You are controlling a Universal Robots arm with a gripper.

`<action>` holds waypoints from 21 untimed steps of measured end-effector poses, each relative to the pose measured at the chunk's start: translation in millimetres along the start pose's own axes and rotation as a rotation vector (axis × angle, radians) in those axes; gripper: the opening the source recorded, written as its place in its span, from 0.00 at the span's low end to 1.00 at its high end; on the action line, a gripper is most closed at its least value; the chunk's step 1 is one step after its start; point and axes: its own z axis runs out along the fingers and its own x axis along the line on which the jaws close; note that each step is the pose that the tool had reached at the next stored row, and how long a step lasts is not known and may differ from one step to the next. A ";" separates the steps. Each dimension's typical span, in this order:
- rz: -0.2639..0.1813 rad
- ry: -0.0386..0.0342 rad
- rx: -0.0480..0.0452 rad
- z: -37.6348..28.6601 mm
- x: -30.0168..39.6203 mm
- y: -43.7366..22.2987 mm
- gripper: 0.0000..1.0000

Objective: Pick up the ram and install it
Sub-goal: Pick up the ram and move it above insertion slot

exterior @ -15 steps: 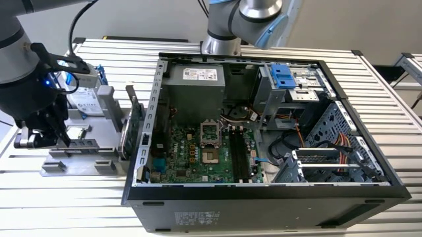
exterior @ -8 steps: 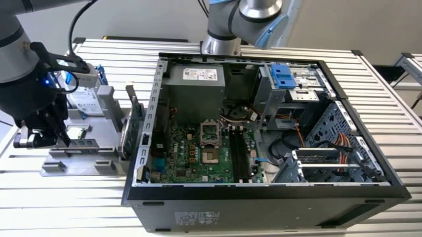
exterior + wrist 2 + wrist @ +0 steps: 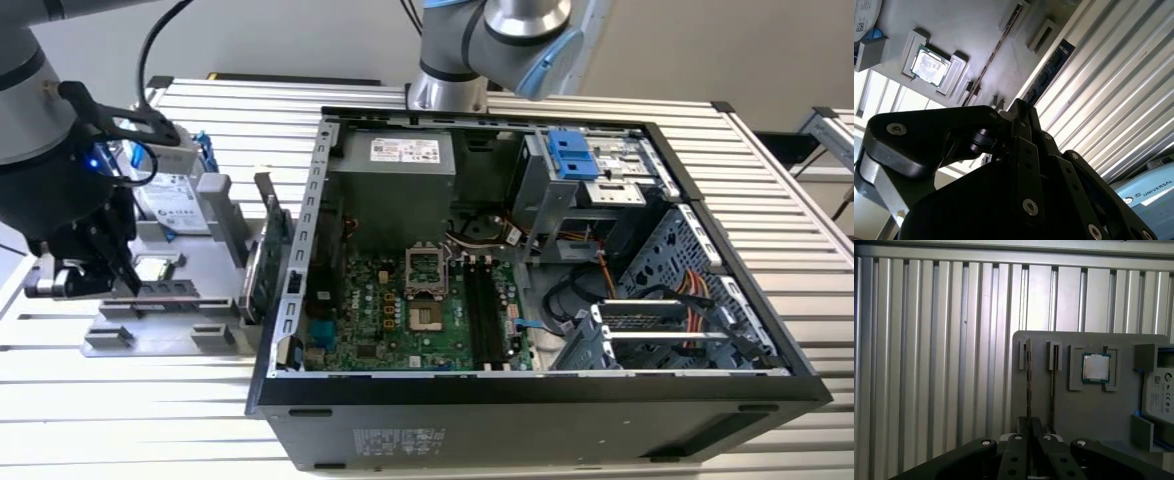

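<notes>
The ram [image 3: 1050, 70], a long, thin, dark circuit-board stick, is held on edge, clear of its slot at the rim of a flat grey plastic parts holder [image 3: 1094, 415] on the ribbed metal tabletop [image 3: 929, 365]. My fingers [image 3: 1016, 455] are drawn together, seemingly pinching its end. It has been lifted out. The open black computer case [image 3: 534, 420] sits well apart, its green motherboard [image 3: 387, 310] awaiting it.

Place: a robotics lab or workshop bench.
Table [image 3: 781, 180]: ribbed aluminium profiles.
Work piece: open computer case [image 3: 534, 425] with bare motherboard [image 3: 380, 312].
Fixture: grey parts holder [image 3: 160, 338].
</notes>
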 end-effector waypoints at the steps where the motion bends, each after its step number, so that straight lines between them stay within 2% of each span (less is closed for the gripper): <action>1: 0.000 0.0001 -0.0001 -1.2 0.0 0.1 0.00; 21: 0.000 0.0000 0.0000 -20.2 0.0 0.6 0.00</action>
